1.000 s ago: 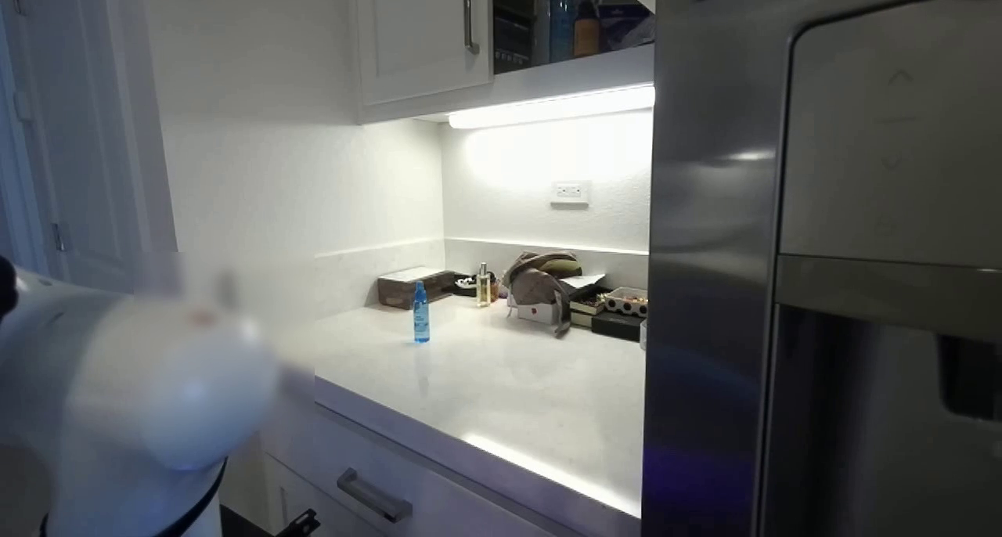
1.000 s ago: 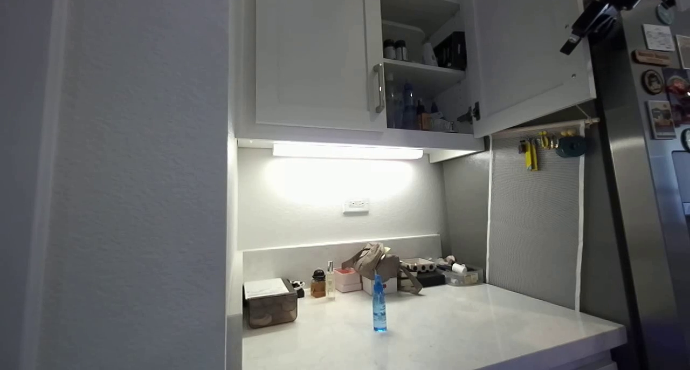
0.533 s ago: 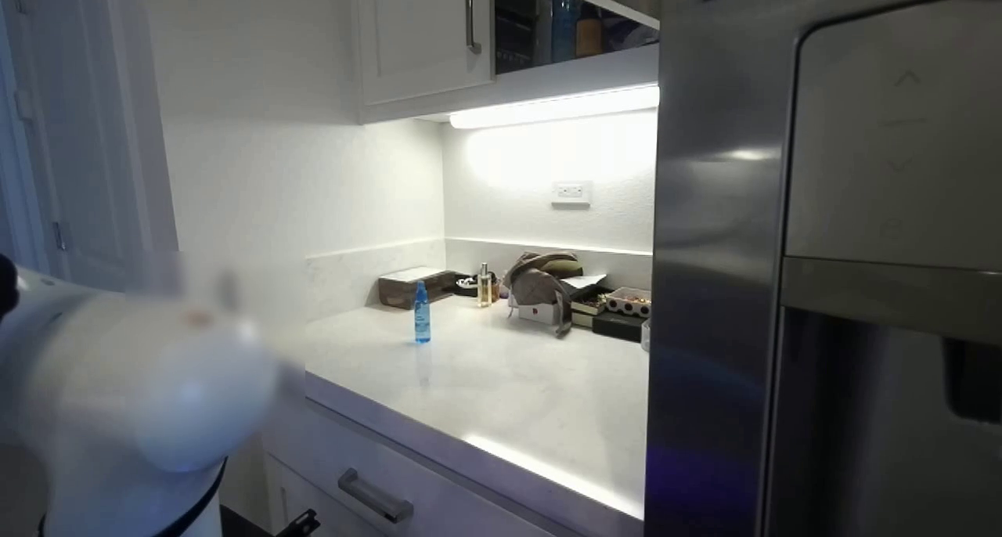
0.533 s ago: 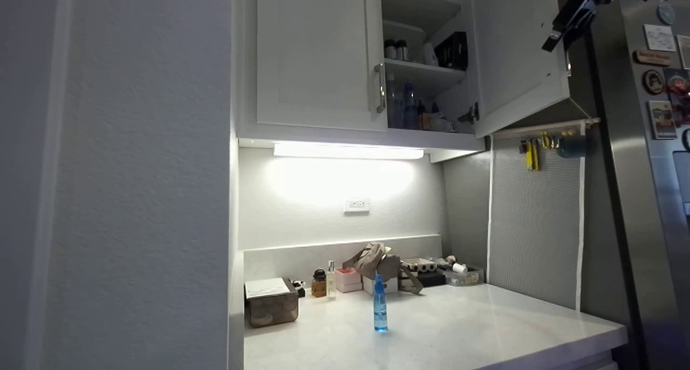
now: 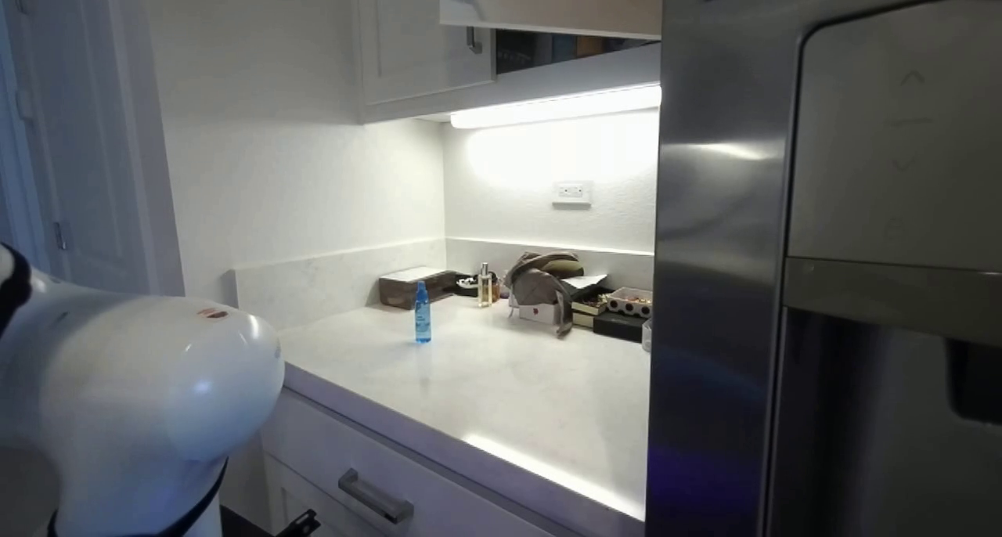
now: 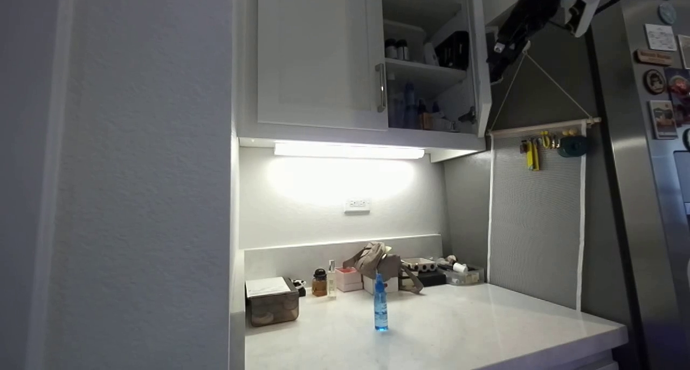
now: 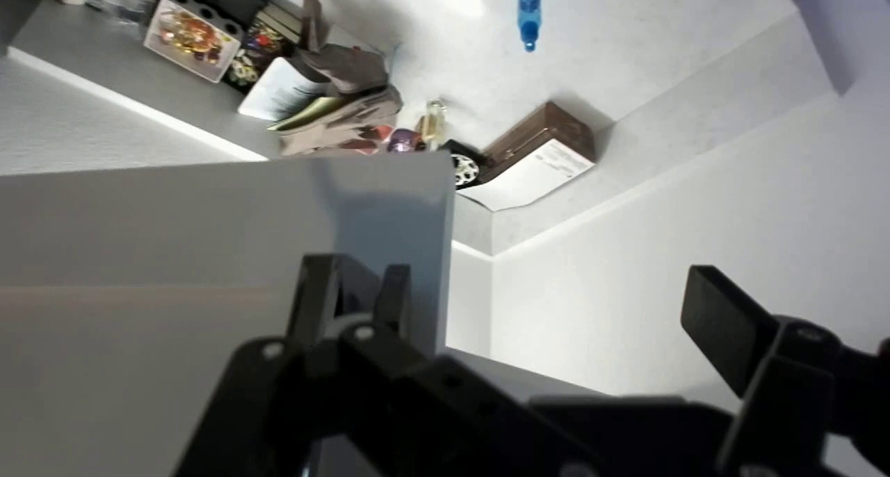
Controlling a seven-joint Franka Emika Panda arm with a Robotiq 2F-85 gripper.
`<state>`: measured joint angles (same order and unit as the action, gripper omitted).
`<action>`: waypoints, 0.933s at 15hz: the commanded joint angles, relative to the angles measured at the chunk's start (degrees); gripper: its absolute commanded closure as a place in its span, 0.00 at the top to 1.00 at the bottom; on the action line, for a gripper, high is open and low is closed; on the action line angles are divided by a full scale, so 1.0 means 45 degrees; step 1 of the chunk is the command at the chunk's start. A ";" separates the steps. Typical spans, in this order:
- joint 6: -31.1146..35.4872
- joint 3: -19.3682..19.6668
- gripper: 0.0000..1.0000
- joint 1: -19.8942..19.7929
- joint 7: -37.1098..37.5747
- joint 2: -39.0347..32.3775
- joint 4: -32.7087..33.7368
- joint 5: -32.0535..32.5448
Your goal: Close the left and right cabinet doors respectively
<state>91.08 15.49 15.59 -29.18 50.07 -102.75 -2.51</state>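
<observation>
My gripper (image 7: 532, 282) is spread wide: in the wrist view its two fingers (image 7: 723, 324) stand well apart. One of them is over the right cabinet door (image 7: 174, 227), near the free edge of this panel; the other is out past the edge, in front of the white wall. In an exterior view I see this door almost from its edge. It is hinged at the right side of the cabinet (image 6: 334, 134) and stands open, so that the shelves (image 6: 423, 69) with bottles are visible. My gripper is at the face which is turned away from the shelves, very close to it; whether I touch it, I cannot tell.

The left cabinet door (image 6: 312, 57), with its silver handle (image 6: 381, 89), lies flat in the cabinet front, closed. In an exterior view, where my white arm (image 5: 156, 380) is at the lower left, the bottom of the right cabinet door hides a part of this handle.

Under the cabinet a lamp (image 6: 347, 150) is lit. On the counter (image 6: 458, 337) a blue bottle (image 6: 380, 310) stands upright. Behind it are a brown box (image 6: 273, 308) with white paper on top, and a brownish bag (image 6: 372, 259) resting on a white box (image 6: 385, 285).
</observation>
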 commanded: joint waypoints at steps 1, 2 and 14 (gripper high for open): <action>-0.0373 0.0256 1.00 -0.0102 0.0052 -0.1689 0.0532 -0.0745; -0.0452 0.0105 1.00 -0.0291 0.0226 -0.2031 0.0621 -0.0817; 0.1392 -0.1343 0.49 -0.2620 0.1123 -0.1868 0.0589 -0.0011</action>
<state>93.28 11.78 5.60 -26.24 40.75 -99.58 -4.37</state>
